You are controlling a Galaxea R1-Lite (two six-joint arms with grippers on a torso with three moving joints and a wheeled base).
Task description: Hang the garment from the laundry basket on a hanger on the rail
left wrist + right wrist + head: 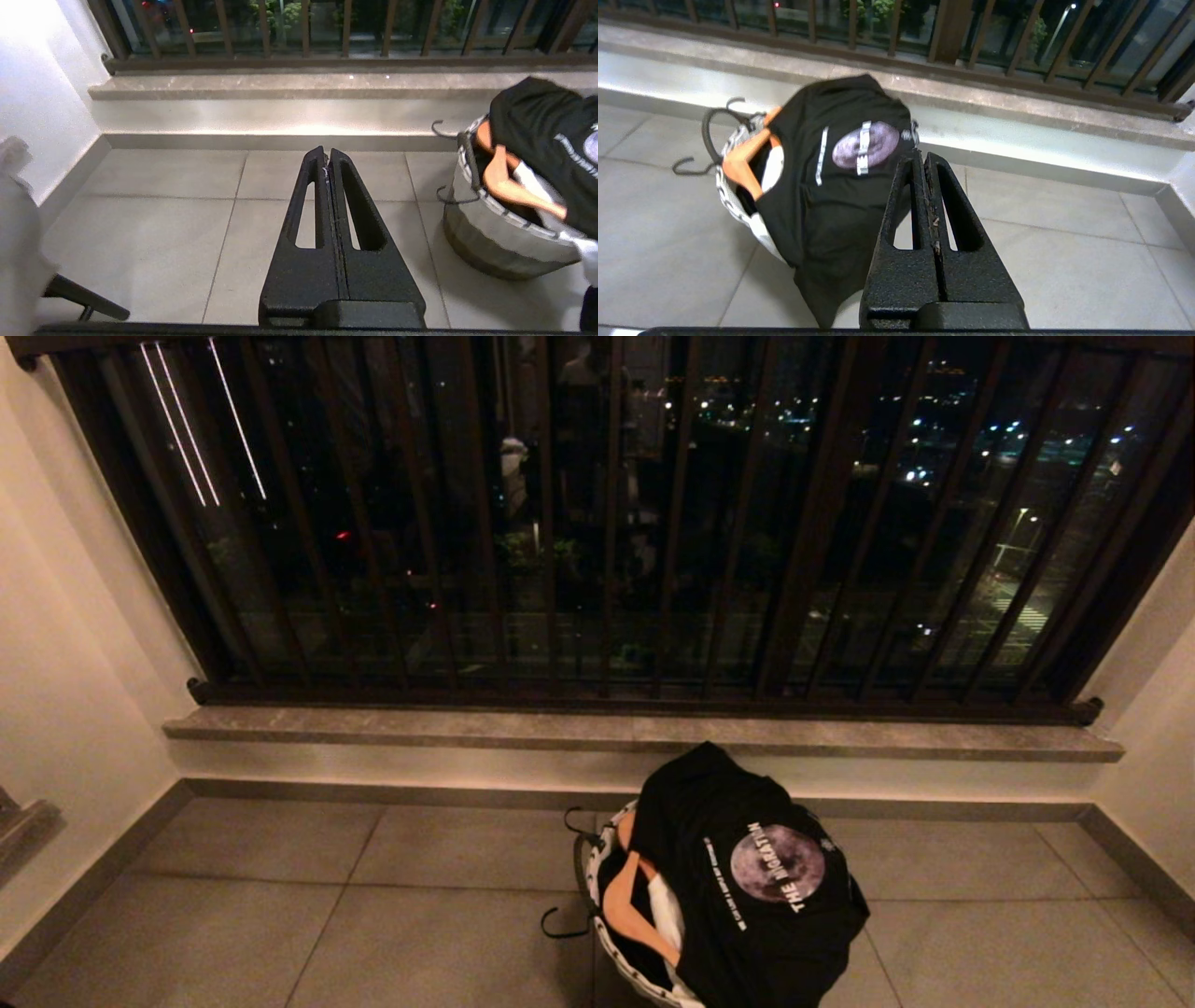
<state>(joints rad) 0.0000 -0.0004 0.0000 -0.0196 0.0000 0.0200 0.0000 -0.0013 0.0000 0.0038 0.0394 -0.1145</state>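
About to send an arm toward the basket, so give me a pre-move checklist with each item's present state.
1. Laundry basket upright on the floor tiles: ok.
2. Black T-shirt reachable, draped over the basket rim: ok.
3. Wooden hanger present in the basket, with a dark wire hook sticking out over the rim: ok.
4. Left gripper empty, jaws together: ok for travel, not ok for grasping.
5. Right gripper empty, jaws together: same.
6. Rail to hang on: not in any view, cannot tell.
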